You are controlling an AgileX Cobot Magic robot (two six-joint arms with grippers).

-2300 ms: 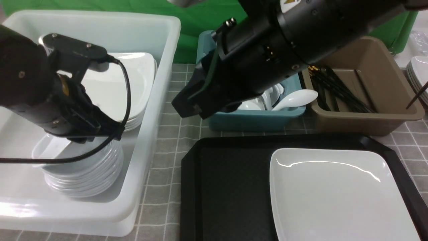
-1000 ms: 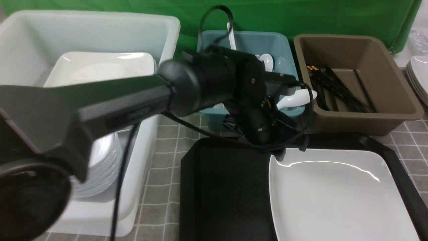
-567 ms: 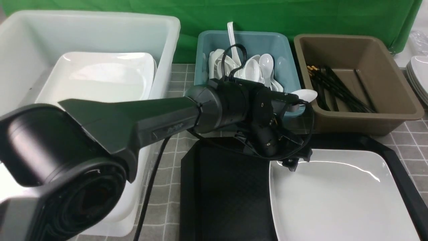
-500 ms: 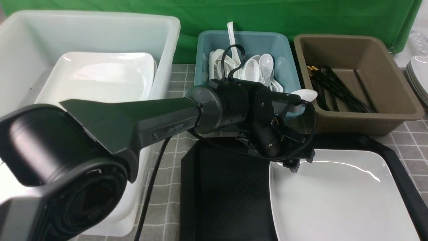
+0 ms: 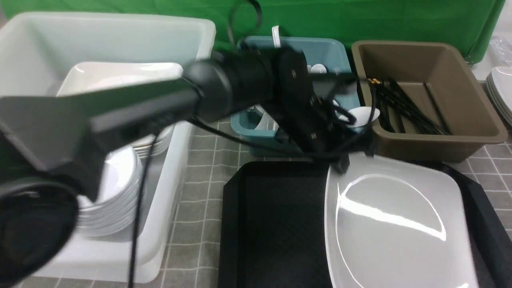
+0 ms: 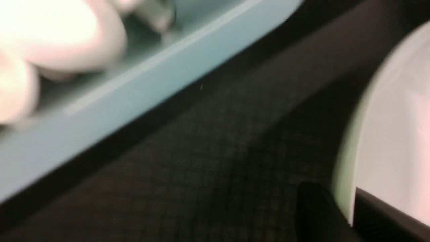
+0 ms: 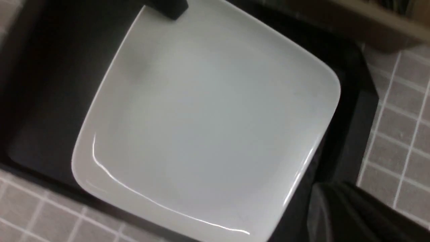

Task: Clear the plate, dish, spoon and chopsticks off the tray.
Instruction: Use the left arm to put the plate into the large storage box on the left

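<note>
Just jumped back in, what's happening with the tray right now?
The left gripper is clamped on the far left corner of the plate. That end is raised off the tray, so the plate sits tilted. Behind the tray, spoons lie in the teal tub and chopsticks in the brown tub.

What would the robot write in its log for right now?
left gripper: shut on plate far-left corner | plate: tilted, far edge raised | tray: under plate
</note>
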